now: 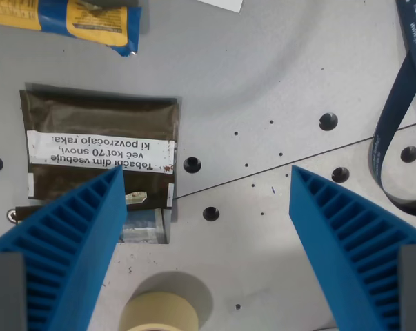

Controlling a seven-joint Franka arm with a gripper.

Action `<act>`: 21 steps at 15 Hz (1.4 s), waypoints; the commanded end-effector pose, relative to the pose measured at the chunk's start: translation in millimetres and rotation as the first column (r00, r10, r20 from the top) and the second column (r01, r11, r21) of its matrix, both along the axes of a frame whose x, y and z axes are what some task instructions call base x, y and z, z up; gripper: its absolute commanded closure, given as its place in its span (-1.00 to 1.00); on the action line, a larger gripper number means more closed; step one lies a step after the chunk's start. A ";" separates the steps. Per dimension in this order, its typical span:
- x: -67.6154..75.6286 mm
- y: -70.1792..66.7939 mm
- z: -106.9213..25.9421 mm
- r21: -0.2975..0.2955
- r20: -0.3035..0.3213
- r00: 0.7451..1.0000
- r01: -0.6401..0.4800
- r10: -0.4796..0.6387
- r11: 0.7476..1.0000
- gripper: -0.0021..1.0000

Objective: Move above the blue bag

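Far left, at the top edge: blue bag (76, 19) with a yellow patch, cut off by the frame, lying flat on the grey bench (263, 83). Nearer, left of centre: dark brown pouch (101, 121) lying flat, with a white label (101, 152) printed in text that reads upside down here; near edge of the pouch partly hidden behind the left finger (63, 255) of the end effector (206, 183). Just right of the pouch: dark round holes in the bench, one beside the label's right end, another a little nearer. Near edge, left of centre: cream tape roll (159, 314), partly out of frame, between the fingers and closer to the left one. Centre: thin dark seam running across the bench, rising toward the right. End effector wide apart, both ribbed blue fingers well separated, nothing gripped, bare bench in the gap. Right of centre: right finger (352, 248), over bare bench and more holes. Far right: dark blue strap (394, 110) with white lettering, curving from the far right corner down toward the right edge. Bag well apart from the end effector, far and to the left of it.
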State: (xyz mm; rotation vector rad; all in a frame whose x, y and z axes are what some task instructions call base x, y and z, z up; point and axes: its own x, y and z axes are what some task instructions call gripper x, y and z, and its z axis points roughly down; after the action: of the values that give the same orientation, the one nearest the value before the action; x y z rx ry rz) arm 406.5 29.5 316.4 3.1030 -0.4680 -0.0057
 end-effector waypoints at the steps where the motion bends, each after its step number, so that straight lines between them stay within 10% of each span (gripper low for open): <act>1: 2.0 1.9 -1.0 0.004 0.006 0.996 -0.091 0.091 0.996 -1.00; 11: 17.1 18.1 -26.2 0.018 0.012 0.916 -0.402 0.401 0.916 -1.00; 21: 44.3 47.2 -69.0 0.046 -0.007 0.734 -0.678 0.679 0.733 -1.00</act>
State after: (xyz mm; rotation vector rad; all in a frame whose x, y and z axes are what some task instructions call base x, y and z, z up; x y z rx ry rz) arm 441.2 73.5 247.7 3.1441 0.2347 0.0042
